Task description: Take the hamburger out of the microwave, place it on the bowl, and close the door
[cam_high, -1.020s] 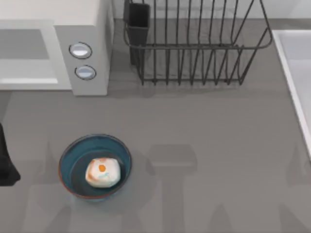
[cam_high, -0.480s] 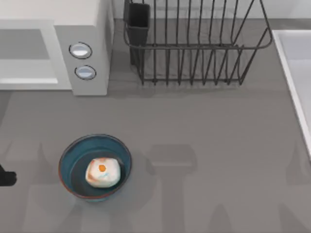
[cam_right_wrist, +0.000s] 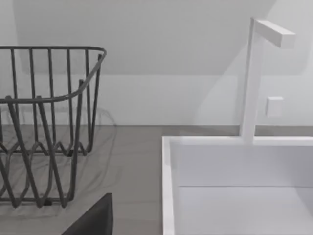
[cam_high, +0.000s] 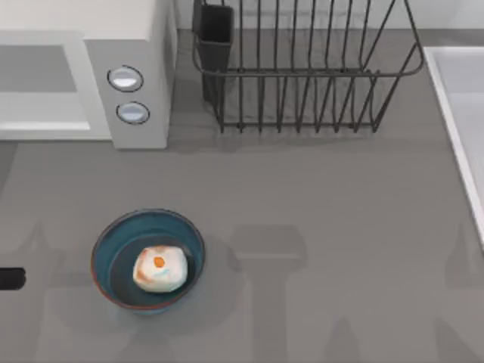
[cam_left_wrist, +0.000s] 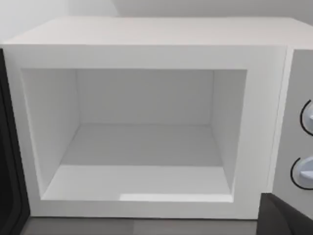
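the hamburger [cam_high: 159, 268] sits inside the bowl [cam_high: 106, 238] at the table's [cam_high: 318, 227] front left. the microwave [cam_high: 140, 45] stands at the back left, its cavity [cam_left_wrist: 144, 147] bare and its door [cam_left_wrist: 9, 161] swung open. my left arm hangs facing that cavity. whether either of my jaws is open i cannot tell. a wire rack [cam_high: 302, 68] stands beside the microwave.
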{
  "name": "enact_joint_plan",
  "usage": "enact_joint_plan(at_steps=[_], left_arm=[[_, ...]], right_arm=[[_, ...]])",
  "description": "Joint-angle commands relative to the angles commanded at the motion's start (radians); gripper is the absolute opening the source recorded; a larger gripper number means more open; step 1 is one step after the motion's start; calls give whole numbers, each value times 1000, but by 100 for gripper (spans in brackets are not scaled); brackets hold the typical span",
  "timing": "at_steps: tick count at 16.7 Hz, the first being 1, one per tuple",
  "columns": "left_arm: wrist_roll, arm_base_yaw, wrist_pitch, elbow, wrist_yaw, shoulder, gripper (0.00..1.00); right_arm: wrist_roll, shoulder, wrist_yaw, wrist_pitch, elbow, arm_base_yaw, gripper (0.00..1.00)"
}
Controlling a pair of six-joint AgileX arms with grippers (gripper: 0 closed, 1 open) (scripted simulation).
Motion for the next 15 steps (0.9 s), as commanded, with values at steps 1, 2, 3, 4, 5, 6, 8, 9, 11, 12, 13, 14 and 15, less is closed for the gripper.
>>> enact_joint_plan(at_steps=[1, 2, 3, 4, 5, 6, 8, 9, 11, 12, 13, 14, 15], left_arm=[[0, 0, 0, 0, 0, 0, 0], [0, 0, 0, 0, 0, 0, 0], [0, 0, 0, 0, 0, 0, 0], [0, 0, 0, 0, 0, 0, 0], [0, 0, 0, 0, 0, 0, 0], [0, 0, 0, 0, 0, 0, 0], [0, 3, 3, 0, 3, 4, 0], [0, 16, 17, -3, 16, 17, 0], [1, 66, 76, -12, 66, 71, 0], [2, 97, 118, -18, 97, 105, 0], [2, 128, 161, -23, 128, 140, 0], [3, 158, 202, -29, 158, 173, 0], [3, 185, 237, -34, 186, 203, 0]], right_arm=[[0, 0, 0, 0, 0, 0, 100], [0, 0, 0, 0, 0, 0, 100], [0, 0, 0, 0, 0, 0, 100], [0, 0, 0, 0, 0, 0, 100], [0, 0, 0, 0, 0, 0, 100], [0, 0, 0, 0, 0, 0, 100], [0, 0, 0, 0, 0, 0, 100], [0, 0, 0, 0, 0, 0, 100], [0, 0, 0, 0, 0, 0, 100], [0, 0, 0, 0, 0, 0, 100], [0, 0, 0, 0, 0, 0, 100], [0, 0, 0, 0, 0, 0, 100], [0, 0, 0, 0, 0, 0, 100]])
